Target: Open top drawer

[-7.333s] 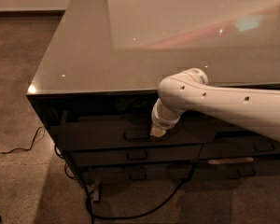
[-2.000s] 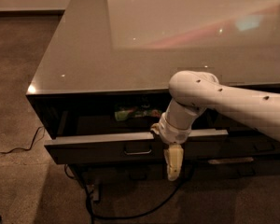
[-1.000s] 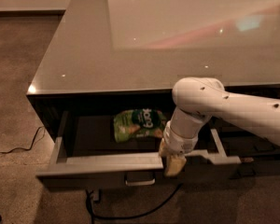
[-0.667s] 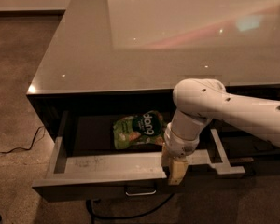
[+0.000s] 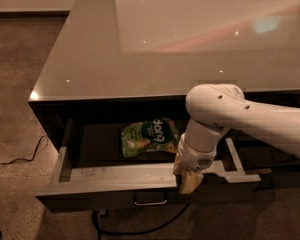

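Note:
The top drawer (image 5: 115, 176) of the dark cabinet stands pulled far out toward me, showing pale grey walls and floor. Its small metal bar handle (image 5: 150, 202) sits low on the dark front. My gripper (image 5: 188, 183) hangs from the white arm (image 5: 250, 119) over the drawer's front wall, a little right of the handle and apart from it. Inside the drawer, toward the back, lies a green snack bag (image 5: 149, 136).
A glossy grey countertop (image 5: 165, 39) covers the cabinet. Other dark drawer fronts (image 5: 285, 176) show behind my arm at the right. A black cable (image 5: 20, 159) runs over the brown floor at the left, and another (image 5: 135, 231) loops under the drawer.
The drawer went from shut to pulled far out toward me, uncovering the green bag. My gripper came forward with the drawer front.

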`<action>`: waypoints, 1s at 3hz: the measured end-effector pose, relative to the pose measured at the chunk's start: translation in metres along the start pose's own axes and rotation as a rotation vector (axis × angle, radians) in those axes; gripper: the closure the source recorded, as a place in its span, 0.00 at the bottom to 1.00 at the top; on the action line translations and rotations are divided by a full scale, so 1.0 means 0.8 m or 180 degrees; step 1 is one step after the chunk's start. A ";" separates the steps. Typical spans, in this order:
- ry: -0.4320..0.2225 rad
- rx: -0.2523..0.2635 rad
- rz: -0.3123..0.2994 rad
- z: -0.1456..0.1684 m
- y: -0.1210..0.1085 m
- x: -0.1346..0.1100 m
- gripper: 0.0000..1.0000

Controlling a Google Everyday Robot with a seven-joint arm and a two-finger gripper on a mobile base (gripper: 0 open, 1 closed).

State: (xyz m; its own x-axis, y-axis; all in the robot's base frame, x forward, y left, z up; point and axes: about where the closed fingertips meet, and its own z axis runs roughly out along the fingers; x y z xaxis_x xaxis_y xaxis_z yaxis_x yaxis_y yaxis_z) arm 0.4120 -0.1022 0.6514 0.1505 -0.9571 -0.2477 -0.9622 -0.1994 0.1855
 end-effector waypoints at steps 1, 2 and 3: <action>0.0057 -0.0031 0.0073 -0.003 0.008 0.002 1.00; 0.0057 -0.0031 0.0073 -0.003 0.008 0.002 0.81; 0.0057 -0.0031 0.0073 -0.003 0.008 0.002 0.59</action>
State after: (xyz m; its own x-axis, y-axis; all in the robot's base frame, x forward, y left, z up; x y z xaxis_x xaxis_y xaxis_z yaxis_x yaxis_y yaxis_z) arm 0.4067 -0.1052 0.6547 0.1326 -0.9650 -0.2261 -0.9632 -0.1793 0.2003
